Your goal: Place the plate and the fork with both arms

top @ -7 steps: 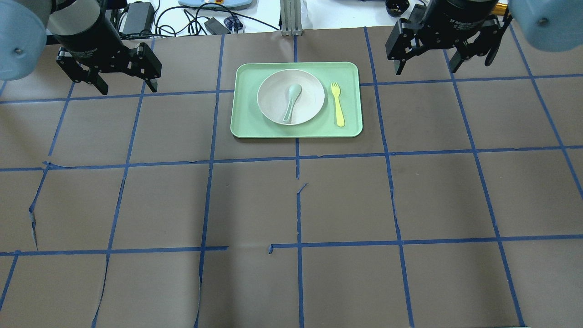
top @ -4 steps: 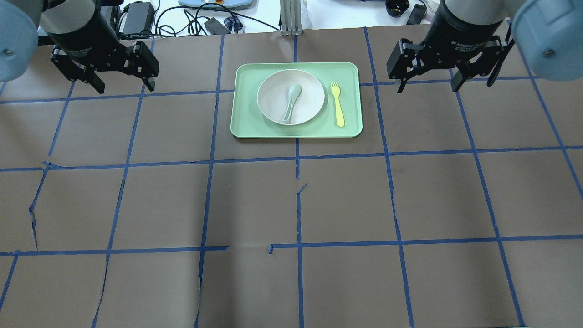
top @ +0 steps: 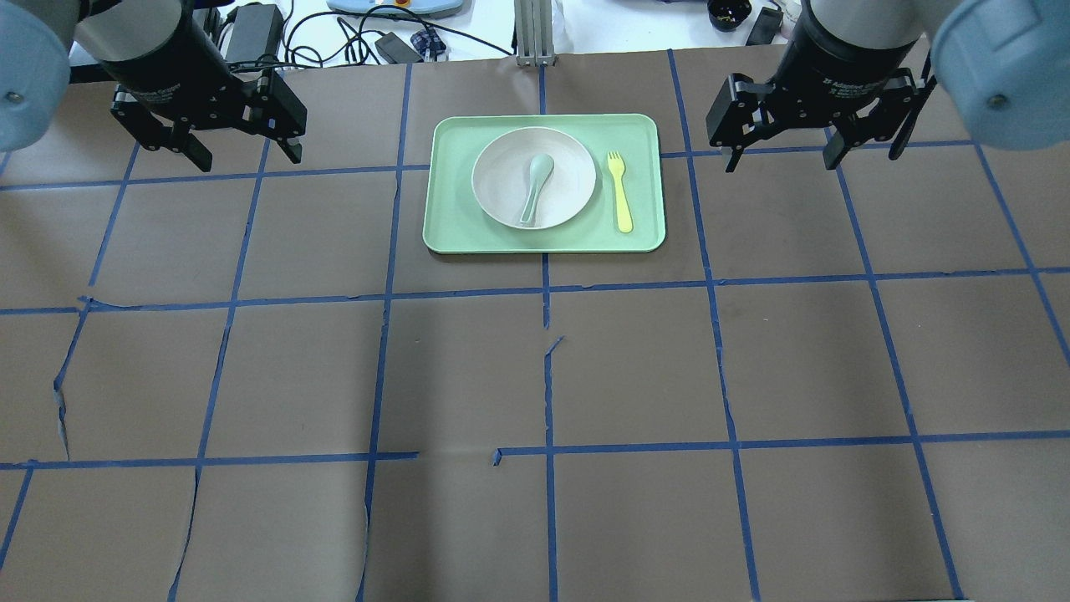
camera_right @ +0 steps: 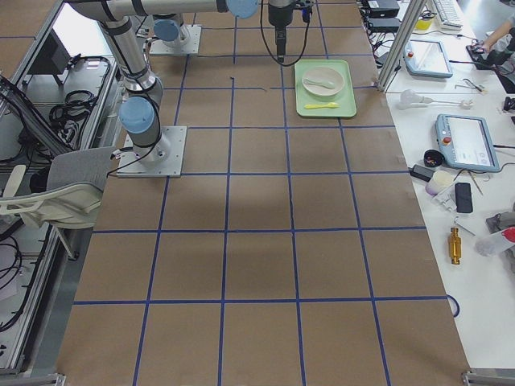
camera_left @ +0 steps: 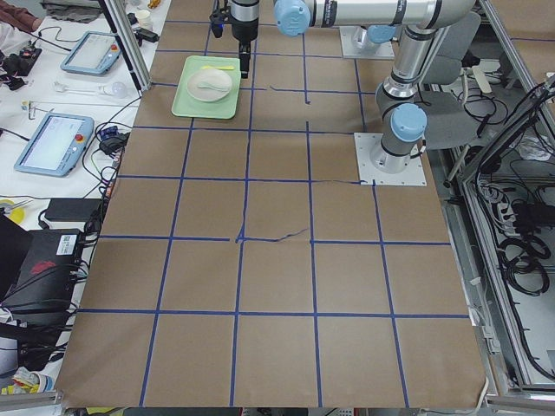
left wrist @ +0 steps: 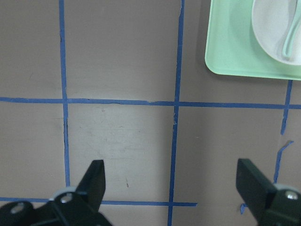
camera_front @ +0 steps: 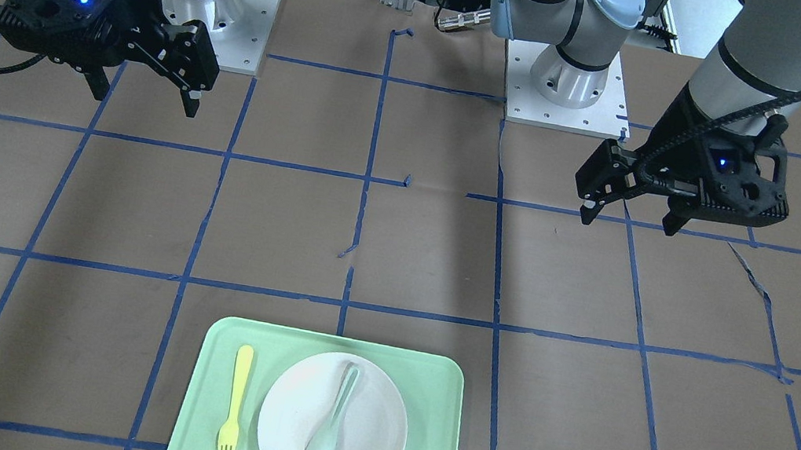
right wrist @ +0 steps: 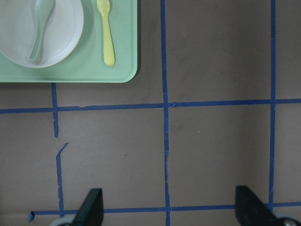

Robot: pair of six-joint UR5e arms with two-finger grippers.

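**Plate and fork set on the tray, both arms hovering empty to either side**

An off-white round plate [top: 534,178] lies flat in the middle of a mint-green tray [top: 456,226] at the far centre of a brown table [top: 535,376] gridded with blue tape. A pale green spoon [top: 535,187] rests inside the plate. A yellow fork [top: 619,191] lies on the tray just beside the plate, on the robot's right, tines pointing away from the robot. This neat arrangement suggests the placing is already done.

The left gripper [top: 224,149] hangs above bare table well to the tray's left, fingers spread wide and holding nothing. The right gripper [top: 782,149] mirrors it on the other side, likewise spread and empty. Standing apart probably leaves the setting undisturbed.

The overhead view shows the whole layout. The left wrist camera catches only the tray's corner and part of the plate, while the right wrist camera shows the fork [right wrist: 106,31] clearly. The front-facing view alone reveals a blue light on each gripper body.
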